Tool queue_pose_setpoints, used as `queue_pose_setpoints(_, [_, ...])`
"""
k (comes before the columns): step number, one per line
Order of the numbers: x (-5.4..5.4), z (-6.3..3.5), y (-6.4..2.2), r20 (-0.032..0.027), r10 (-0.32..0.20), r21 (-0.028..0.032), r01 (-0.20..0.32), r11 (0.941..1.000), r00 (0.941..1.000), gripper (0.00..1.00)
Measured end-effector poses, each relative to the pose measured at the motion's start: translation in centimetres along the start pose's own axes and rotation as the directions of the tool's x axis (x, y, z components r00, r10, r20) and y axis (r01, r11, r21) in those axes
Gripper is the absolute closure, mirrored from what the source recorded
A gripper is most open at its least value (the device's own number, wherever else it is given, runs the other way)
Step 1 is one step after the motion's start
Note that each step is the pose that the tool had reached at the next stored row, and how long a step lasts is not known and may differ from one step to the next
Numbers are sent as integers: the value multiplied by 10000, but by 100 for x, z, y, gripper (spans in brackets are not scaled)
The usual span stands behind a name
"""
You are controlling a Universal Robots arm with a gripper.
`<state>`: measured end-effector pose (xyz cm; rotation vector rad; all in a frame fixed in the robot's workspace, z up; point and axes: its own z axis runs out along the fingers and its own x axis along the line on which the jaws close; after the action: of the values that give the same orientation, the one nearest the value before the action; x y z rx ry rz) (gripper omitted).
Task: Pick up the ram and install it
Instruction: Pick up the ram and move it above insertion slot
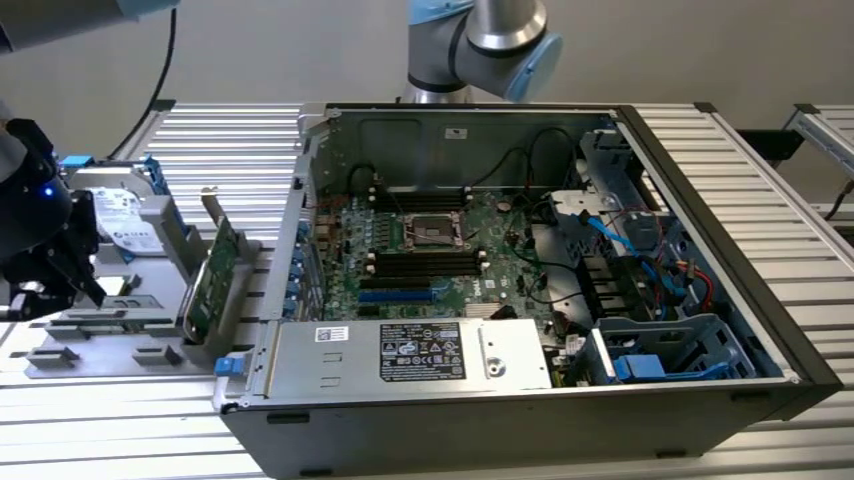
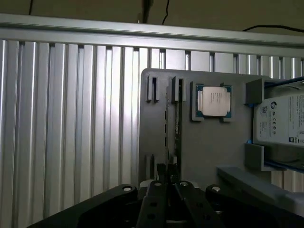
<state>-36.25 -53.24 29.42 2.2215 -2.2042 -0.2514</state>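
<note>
The exterior view gave the open computer case (image 1: 707, 180) and its memory slots (image 1: 424, 262), well apart from my gripper (image 1: 60, 280). The wrist view gave the grey fixture (image 2: 209, 142) just ahead of my fingers (image 2: 161, 172), with the ram (image 2: 179, 118) held edge-on above it. My fingers were closed on its near end. I judged it light, stiff and fragile: hold by the board edges, clear of the chips.

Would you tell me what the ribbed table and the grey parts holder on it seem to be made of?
The table looks like bare aluminium: silvery ribbed profiles with a soft metallic sheen. The parts holder is probably matte grey plastic, though painted metal is possible: dull, even surface, no glints.
</note>
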Motion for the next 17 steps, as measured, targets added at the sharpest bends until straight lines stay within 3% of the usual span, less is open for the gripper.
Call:
queue_pose_setpoints(4, [-16, -143, -91, 22, 5, -46, -5, 10000, 10000, 87])
queue_pose_setpoints(11, [-32, -329, -388, 113, 7, -151, -6, 9999, 9999, 87])
queue_pose_setpoints(17, [-50, -520, -641, 160, 5, -176, -2, 9998, 9999, 87])
